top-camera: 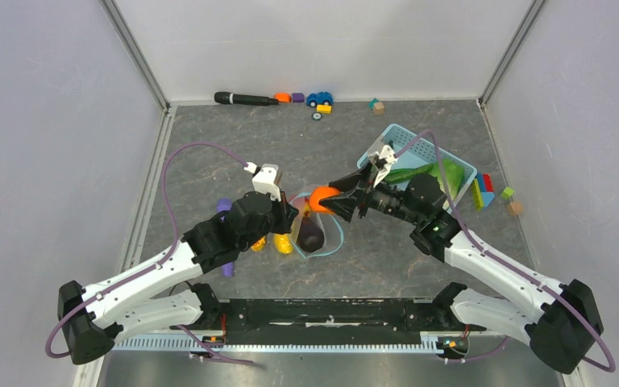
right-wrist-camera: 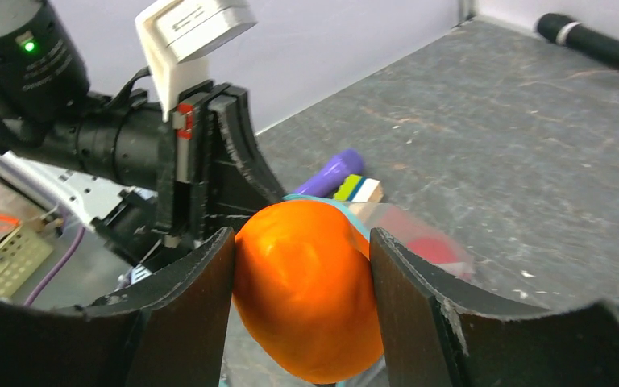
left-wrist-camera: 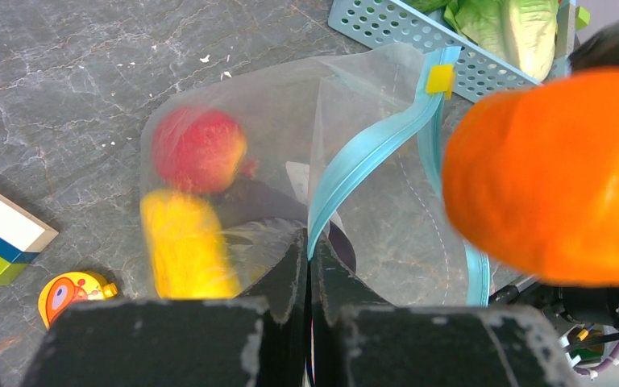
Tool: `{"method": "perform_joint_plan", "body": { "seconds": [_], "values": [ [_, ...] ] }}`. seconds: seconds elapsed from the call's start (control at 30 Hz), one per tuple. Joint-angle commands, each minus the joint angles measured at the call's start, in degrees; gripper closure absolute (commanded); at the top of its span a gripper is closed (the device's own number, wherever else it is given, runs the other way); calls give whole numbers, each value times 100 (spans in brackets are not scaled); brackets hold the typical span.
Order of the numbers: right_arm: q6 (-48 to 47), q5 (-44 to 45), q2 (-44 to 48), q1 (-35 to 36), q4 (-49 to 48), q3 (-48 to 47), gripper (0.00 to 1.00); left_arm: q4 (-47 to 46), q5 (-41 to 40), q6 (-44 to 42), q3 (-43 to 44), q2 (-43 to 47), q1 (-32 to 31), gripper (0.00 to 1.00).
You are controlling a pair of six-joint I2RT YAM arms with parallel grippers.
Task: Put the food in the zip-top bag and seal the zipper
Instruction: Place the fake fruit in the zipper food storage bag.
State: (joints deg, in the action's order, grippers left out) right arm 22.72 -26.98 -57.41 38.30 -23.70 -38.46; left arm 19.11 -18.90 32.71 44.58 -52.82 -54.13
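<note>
**Entry: bag loading, orange in transit**

- Right end effector [right-wrist-camera: 300, 242]: jaws part-open, clamped on either side of the orange [right-wrist-camera: 306, 290], which fills the gap between them.
- Left end effector [left-wrist-camera: 308, 251]: jaws closed, pinching the zipper [left-wrist-camera: 371, 153] so that one lip of the mouth stands lifted.
- Zip-top bag [top-camera: 322, 238]: lies on the table [top-camera: 250, 145] at frame centre in the top view, between the two arms. Inside it are a red round fruit [left-wrist-camera: 199, 149], a yellow corn cob and a dark eggplant [top-camera: 312, 234].
- Lettuce [left-wrist-camera: 516, 28]: in the basket [top-camera: 451, 161], right of centre.

Governing relation: in the top view the orange hangs at the upper edge of the mouth, and the opening lies just below and slightly left of it. In the left wrist view the mouth's long axis runs from lower centre to upper right. The right arm carries the orange, so the drop is likely its job — down and leftward, between the two lips.
</note>
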Motion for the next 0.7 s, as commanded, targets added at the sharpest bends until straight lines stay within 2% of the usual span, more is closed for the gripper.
{"method": "perform_joint_plan", "body": {
  "seconds": [0.0,0.13,0.67],
  "values": [
    [28,-194,-282,437,-454,-162,74,-259,56,-97,-28,60,-19,98],
    [-93,-1,-490,680,-450,-139,74,-250,35,-104,-37,57,-19,98],
    [-779,2180,-1014,1516,-77,14,75,-259,52,-115,-48,142,-16,98]
  ]
}}
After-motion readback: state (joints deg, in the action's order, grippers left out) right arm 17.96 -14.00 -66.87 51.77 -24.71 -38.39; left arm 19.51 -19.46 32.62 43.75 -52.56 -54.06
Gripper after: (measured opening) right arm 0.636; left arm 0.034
